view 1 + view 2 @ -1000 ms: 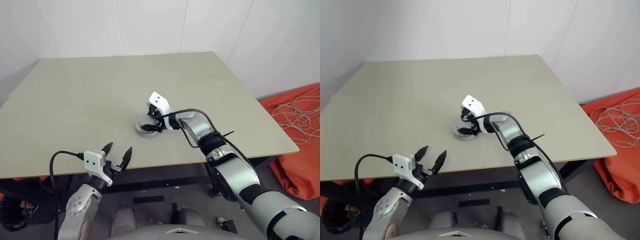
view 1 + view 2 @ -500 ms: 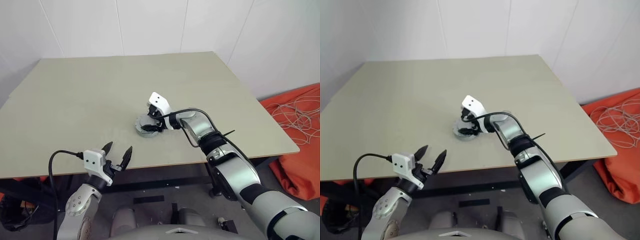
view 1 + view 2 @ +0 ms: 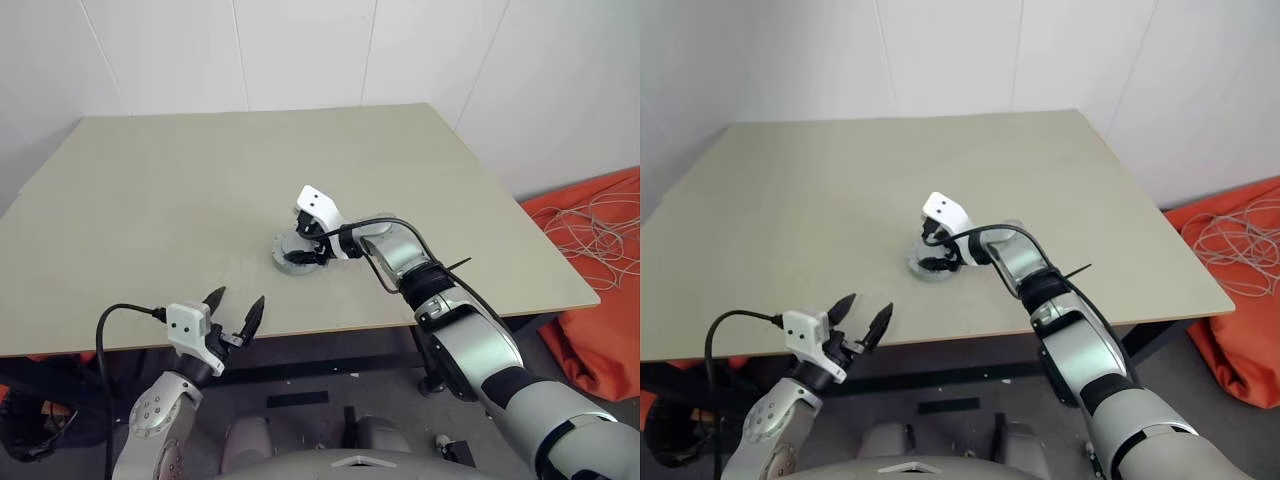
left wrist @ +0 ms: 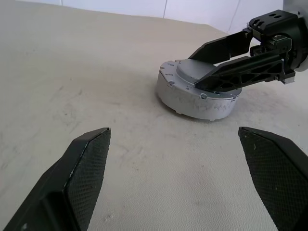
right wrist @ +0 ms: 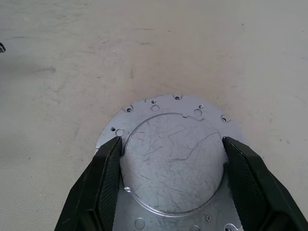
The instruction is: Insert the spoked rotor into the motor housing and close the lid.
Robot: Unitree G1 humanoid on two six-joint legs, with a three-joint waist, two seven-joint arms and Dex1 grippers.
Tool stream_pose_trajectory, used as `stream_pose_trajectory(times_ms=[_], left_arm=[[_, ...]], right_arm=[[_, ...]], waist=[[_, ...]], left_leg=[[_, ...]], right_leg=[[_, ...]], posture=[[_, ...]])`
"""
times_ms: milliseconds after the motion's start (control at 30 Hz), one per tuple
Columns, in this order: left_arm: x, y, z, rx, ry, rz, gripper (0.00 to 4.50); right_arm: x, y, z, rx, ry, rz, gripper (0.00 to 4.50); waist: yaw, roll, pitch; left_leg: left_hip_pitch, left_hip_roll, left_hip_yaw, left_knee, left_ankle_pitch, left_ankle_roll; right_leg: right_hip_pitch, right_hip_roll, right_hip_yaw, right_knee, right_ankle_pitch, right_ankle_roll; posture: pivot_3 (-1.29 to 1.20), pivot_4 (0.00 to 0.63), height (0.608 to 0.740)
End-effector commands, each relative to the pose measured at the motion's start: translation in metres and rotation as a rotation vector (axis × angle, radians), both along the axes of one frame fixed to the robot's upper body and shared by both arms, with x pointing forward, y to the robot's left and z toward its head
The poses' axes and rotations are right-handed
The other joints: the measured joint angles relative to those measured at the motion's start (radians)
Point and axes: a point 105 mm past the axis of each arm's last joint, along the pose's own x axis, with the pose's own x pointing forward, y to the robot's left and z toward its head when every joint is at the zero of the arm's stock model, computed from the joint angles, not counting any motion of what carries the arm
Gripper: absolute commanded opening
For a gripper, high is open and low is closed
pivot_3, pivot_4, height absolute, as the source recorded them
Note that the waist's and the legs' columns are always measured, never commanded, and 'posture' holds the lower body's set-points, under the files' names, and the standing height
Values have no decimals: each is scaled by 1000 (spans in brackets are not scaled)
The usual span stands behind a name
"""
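One round silver motor housing [image 4: 199, 94], flat grey metal lid [image 5: 174, 163] on top, right claw [image 5: 171, 187] spread astride the lid's raised centre; left claw [image 3: 235, 312] level, wide open, empty.

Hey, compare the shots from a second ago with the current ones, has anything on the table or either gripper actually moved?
Nothing visibly changed. The right gripper stays down over the lid, its fingers flanking the raised centre, with the lid sitting on the motor housing at the same spot on the table. The left gripper stays open near the table's near edge, apart from the housing.
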Motion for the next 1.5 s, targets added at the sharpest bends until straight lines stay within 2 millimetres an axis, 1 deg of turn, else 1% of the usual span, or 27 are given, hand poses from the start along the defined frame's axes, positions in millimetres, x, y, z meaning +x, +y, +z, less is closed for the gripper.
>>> stream_pose_trajectory(times_ms=[33,233,300,333,400,500,567,633,733,833,867,967,1133,1200,1233,1500], left_arm=[[3,2,9,1,-48,-2,4500],[7,4,9,21,-56,0,4500],[20,8,13,97,-74,-12,4500],[29,11,19,111,-88,-17,4500],[39,15,26,115,-103,-21,4500],[62,24,45,127,-137,-64,4500],[73,27,53,138,-155,-89,4500],[83,27,56,156,-160,-127,4500],[94,18,57,154,-158,-226,4500],[102,11,55,158,-145,-303,3932],[105,9,54,164,-139,-328,3656],[114,4,50,176,-124,-374,2540],[125,-4,47,178,-101,-442,892],[128,-9,48,176,-93,-475,148],[129,-11,47,173,-87,-490,25],[136,-25,48,187,-67,-602,25]], right_arm=[[2,-5,1,-37,-14,-3,3195],[2,-4,-2,-56,-30,-5,3195],[0,-3,-4,-62,-27,-2,3195],[0,-2,-5,-63,-25,-1,3195],[-1,-1,-6,-64,-24,0,3195],[-3,1,-7,-60,-22,1,3195],[-3,2,-7,-59,-21,0,3195],[-3,2,-6,-56,-22,-2,3195],[-3,4,-6,-51,-22,-6,3195],[-4,5,-7,-48,-22,-7,3195],[-4,5,-6,-47,-22,-7,3195],[-5,7,-6,-43,-22,-7,3195],[-6,8,-6,-39,-22,-8,3195],[-6,9,-6,-38,-22,-7,3195],[-6,9,-6,-38,-22,-7,3195],[-8,12,-5,-30,-24,-6,3195]], waist=[[0,0,0],[0,0,0],[1,0,0],[1,0,0],[1,0,0],[0,0,0],[-1,0,0],[-1,1,0],[-1,1,0],[0,1,0],[0,1,0],[-1,1,0],[-1,1,0],[-1,1,0],[-1,1,0],[-1,1,0]], left_leg=[[0,0,0,0,0,0],[0,0,0,0,0,0],[1,0,0,0,0,0],[1,0,0,0,0,0],[2,0,0,0,0,0],[4,0,0,0,0,0],[7,-1,0,0,0,0],[7,-1,0,0,0,0],[7,-1,0,0,1,-1],[7,-1,0,0,2,-3],[7,-1,0,-1,2,-3],[8,-1,0,-1,2,-3],[8,-1,1,-1,2,-4],[8,-1,1,-2,3,-5],[8,-1,1,-2,3,-5],[8,-1,1,-2,3,-5]], right_leg=[[0,0,0,0,0,0],[0,-1,0,0,0,0],[1,-1,0,0,0,0],[1,-1,0,0,0,0],[1,-1,-1,1,0,0],[4,-1,-1,1,0,0],[4,-1,-1,1,0,0],[4,-1,-1,1,0,0],[4,-1,0,0,0,0],[3,-1,0,0,0,0],[3,-1,0,0,0,0],[4,-1,0,1,0,0],[4,-1,0,1,0,0],[4,-1,0,1,0,0],[4,-1,0,1,0,0],[3,-1,0,1,0,0]], posture=[[0,0,740],[0,0,740],[0,0,740],[0,0,740],[0,0,740],[0,0,740],[0,0,740],[0,0,740],[0,0,740],[0,0,740],[0,0,740],[0,0,740],[0,0,740],[0,0,740],[0,0,740],[0,0,740]])
